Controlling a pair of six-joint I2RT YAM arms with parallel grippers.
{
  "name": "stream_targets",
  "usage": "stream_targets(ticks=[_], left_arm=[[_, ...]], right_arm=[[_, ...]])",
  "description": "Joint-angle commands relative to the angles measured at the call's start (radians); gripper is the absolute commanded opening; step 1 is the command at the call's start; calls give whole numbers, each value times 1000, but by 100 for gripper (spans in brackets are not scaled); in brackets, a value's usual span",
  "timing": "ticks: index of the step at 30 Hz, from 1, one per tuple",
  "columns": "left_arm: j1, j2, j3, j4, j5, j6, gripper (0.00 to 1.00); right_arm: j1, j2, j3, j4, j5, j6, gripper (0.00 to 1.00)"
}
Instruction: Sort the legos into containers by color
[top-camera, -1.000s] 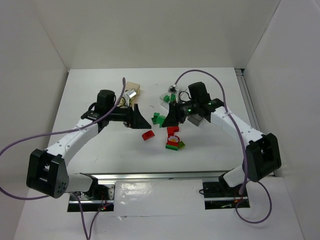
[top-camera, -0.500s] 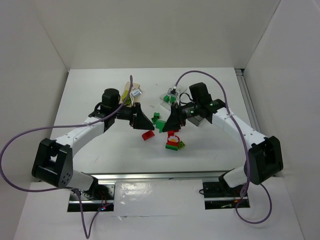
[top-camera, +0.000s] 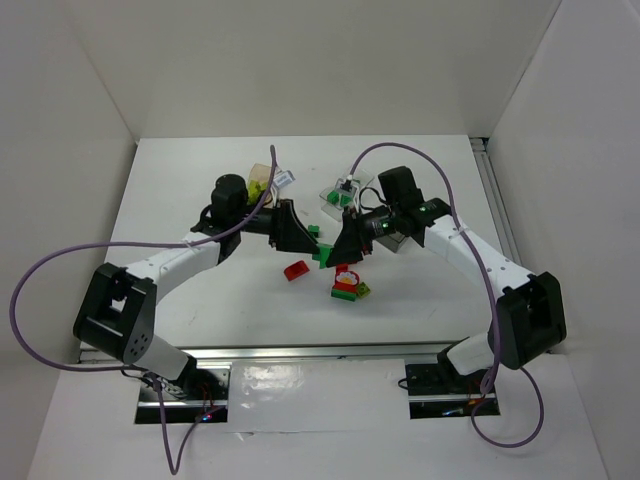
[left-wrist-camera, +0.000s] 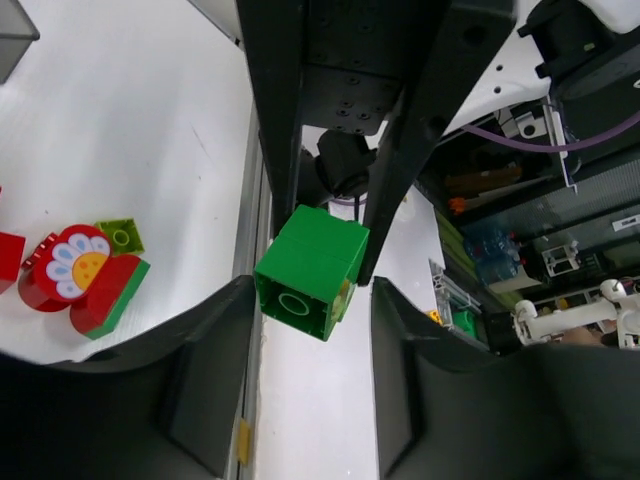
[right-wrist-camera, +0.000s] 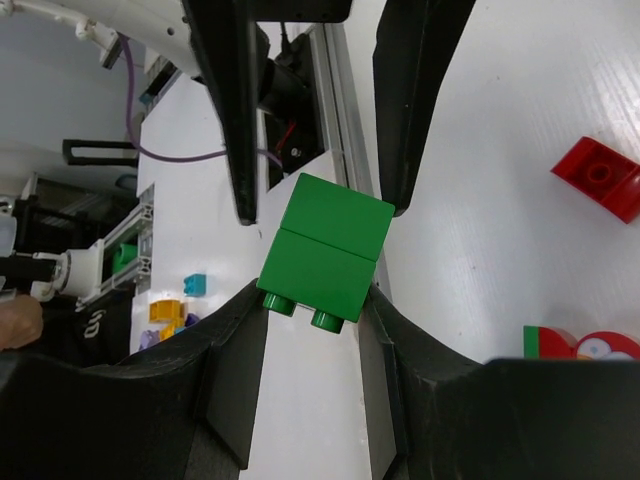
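Top view: left gripper (top-camera: 303, 240) and right gripper (top-camera: 340, 245) meet tip to tip over the table (top-camera: 180, 190); dark green brick stack (top-camera: 322, 254) between them.
Left wrist view: stack sits between the left fingers (left-wrist-camera: 210, 370), close on both sides; cannot tell whether they press it.
Right wrist view: right fingers (right-wrist-camera: 235, 370) pinch the stack, one on each side; studs point toward the wrist.
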Motion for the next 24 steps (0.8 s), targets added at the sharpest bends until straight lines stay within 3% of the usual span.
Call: stream_targets(ticks=[1,9,14,16,20,22,24], left_arm=[[-13,-4,0,181,53,-78,56],[-23,5,0,183,83,-74,52],[-43,23,9,183,92,-51,59],[-52,33,18,131,92,-29,67],[-62,57,30,173,92,-52,67],[-62,68,21,224,92,-75,64],[-62,68,12,259,102,-112,52]], right_arm=[[-1,-7,30,-26,-17,-18,24],[-1,-7,30,2,-17,-7,24],[-1,-7,30,14,-29,5,24],[-1,-7,30,14,-38,14,24],[-1,-7,30,34,-38,33,24],[-1,-7,30,43,-38,33,24],[-1,-7,30,43,-38,33,24]])
